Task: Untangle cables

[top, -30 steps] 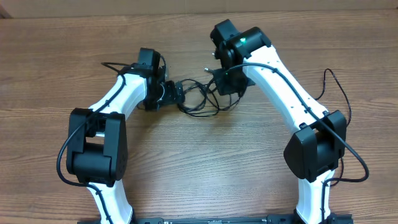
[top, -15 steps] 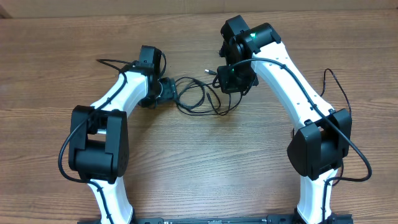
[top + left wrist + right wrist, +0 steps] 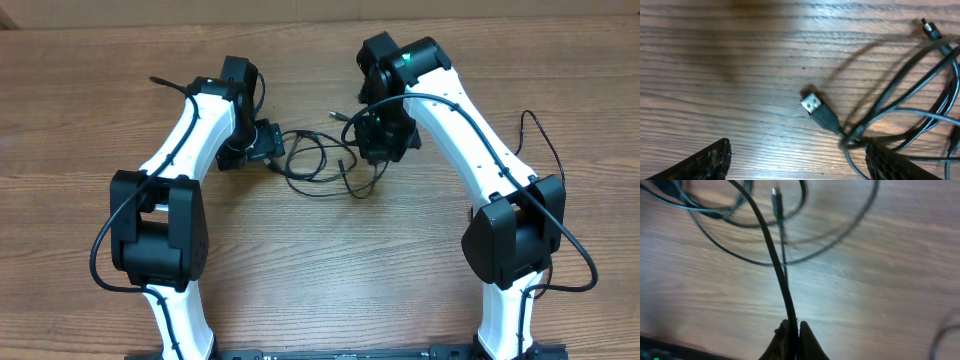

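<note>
Now, overhead view, L to R. At far L the left arm reaches in from the near edge of the table; white links w/ black joints. Its left claw sits at the L end of the cables, pointing toward them.

In the wrist view the left claw is released: fingers spread wide, bare wood between, nothing gripped. One strand runs close by the inner edge of the R-hand finger; touching or not, cannot tell.

Mid-table, the cables lie as loose black loops on the wood between the two claws, several strands crossing each other. L wrist view: cables bunch at the R side of frame. A USB plug lies flat on the wood, metal end up-left, cord running back into the bunch. A small round plug shows top R, blurred.

At the R end of the loops is the right claw, pointing down. Wrist view: right claw is clenched on one strand, which leaves between the fingertips and runs up-frame to the other cables on the wood. A thin plug tip shows among them, blurred.

Far R, the right arm runs back to the near edge
</note>
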